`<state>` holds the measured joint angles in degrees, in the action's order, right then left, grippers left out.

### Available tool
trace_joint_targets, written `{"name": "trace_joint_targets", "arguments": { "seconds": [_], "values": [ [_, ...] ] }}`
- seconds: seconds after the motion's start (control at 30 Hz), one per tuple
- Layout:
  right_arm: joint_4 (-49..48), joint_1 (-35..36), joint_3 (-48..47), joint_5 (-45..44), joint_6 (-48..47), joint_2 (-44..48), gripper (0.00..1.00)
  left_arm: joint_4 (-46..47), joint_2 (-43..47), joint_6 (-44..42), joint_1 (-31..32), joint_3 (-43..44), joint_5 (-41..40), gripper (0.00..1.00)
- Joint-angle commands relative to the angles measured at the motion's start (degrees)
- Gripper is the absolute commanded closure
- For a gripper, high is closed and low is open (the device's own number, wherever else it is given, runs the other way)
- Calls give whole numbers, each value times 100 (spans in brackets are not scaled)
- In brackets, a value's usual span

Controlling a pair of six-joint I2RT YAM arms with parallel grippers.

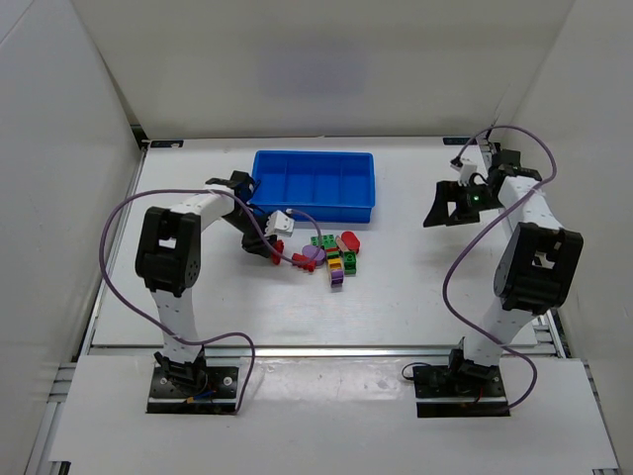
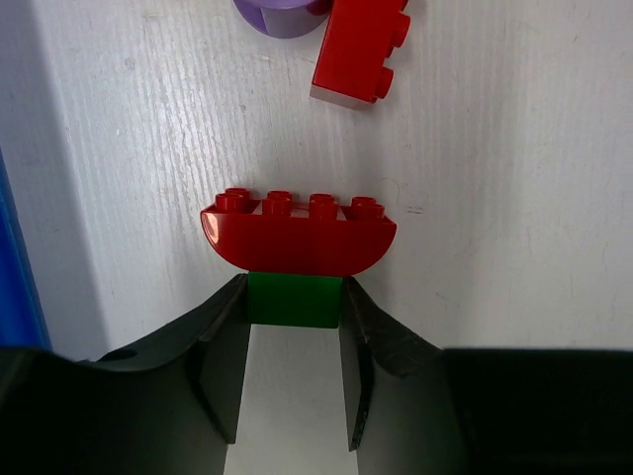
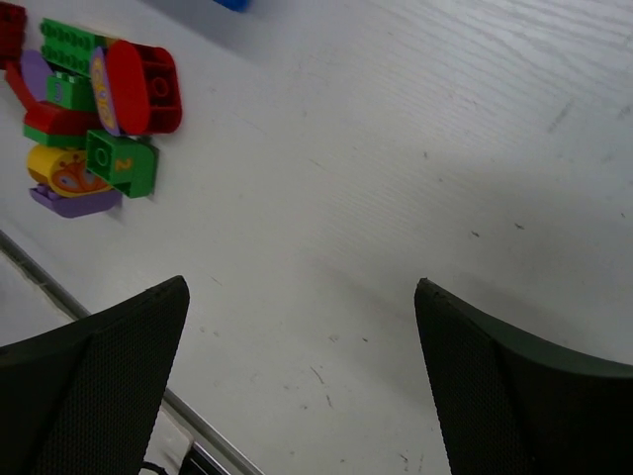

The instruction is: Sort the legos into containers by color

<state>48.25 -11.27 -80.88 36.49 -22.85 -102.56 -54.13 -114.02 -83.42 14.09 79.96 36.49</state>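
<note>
Since these legos (image 1: 334, 255) are light, rigid and slick-sided, a squeeze across flat opposite walls suits them best, and the left end effector (image 2: 294, 297) does that: its jaws are narrow, pressed on both sides of a green brick (image 2: 294, 307) on the counter (image 2: 495, 198) near the blue tray (image 1: 315, 213). A red curved brick (image 2: 297, 242) touches its far end; joined or not, I cannot tell. The right end effector (image 3: 302, 287) hangs wide, holding nothing

Looks like a robotics lab test cell: plain white panels (image 1: 59, 198) closing in a white table (image 1: 415, 287) at left, back and right, metal base plates (image 1: 223, 391) bolted along the bottom edge, purple cables (image 1: 105, 247) looping loose
</note>
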Motion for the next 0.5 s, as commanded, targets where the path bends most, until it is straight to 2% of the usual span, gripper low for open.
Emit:
{"name": "trace_joint_targets", "arguments": {
  "seconds": [0.0,0.13,0.2,0.3,0.47],
  "values": [
    [141,326,-428,516,236,201,3,-63,614,369,-2,-42,279,74],
    [264,713,-963,1008,807,132,3,218,1547,1089,41,-402,614,80],
    [203,941,-1218,1263,1367,70,3,428,1925,1844,103,-455,631,81],
    [-166,1381,-1290,1518,2150,131,3,798,2550,2697,243,-499,517,82],
    [-745,2188,-1307,1791,3066,167,3,1624,3341,3586,743,-736,-97,83]
  ]
}}
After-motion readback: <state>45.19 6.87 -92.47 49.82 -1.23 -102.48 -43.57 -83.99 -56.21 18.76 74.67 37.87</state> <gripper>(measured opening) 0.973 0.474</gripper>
